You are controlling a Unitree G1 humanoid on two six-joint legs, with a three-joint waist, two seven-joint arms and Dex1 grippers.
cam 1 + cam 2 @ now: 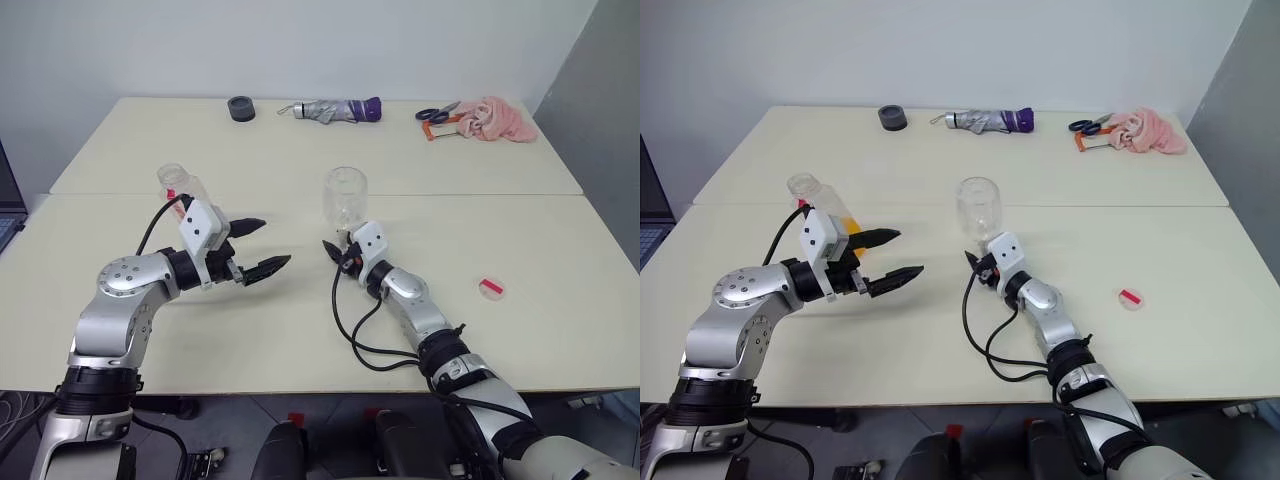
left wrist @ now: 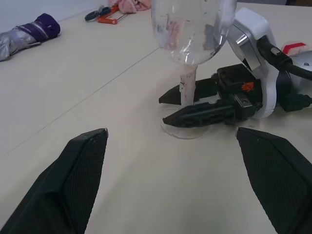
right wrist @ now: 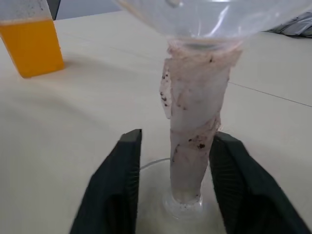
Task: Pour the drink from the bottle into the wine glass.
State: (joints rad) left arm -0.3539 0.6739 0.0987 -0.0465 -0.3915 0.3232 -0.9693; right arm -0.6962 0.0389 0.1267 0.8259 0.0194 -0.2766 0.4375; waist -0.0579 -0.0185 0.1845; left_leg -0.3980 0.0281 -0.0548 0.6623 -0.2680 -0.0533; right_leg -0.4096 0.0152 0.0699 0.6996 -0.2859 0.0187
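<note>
The wine glass [image 1: 344,198] stands upright near the middle of the table [image 1: 300,330], its bowl holding no liquid. My right gripper [image 1: 338,252] lies low on the table with one finger on each side of the stem [image 3: 195,112]. It is open, with a small gap showing beside the stem. The bottle [image 1: 178,183] stands on the left, uncapped, with the orange drink [image 3: 31,46] in its lower part. My left gripper [image 1: 272,243] hovers wide open just in front of the bottle, pointing toward the glass and holding nothing.
A small red-and-white cap [image 1: 491,289] lies on the table to the right. Along the far edge are a black roll [image 1: 241,108], a folded umbrella [image 1: 330,110], scissors [image 1: 438,115] and a pink cloth [image 1: 497,118]. A cable loops beside my right arm.
</note>
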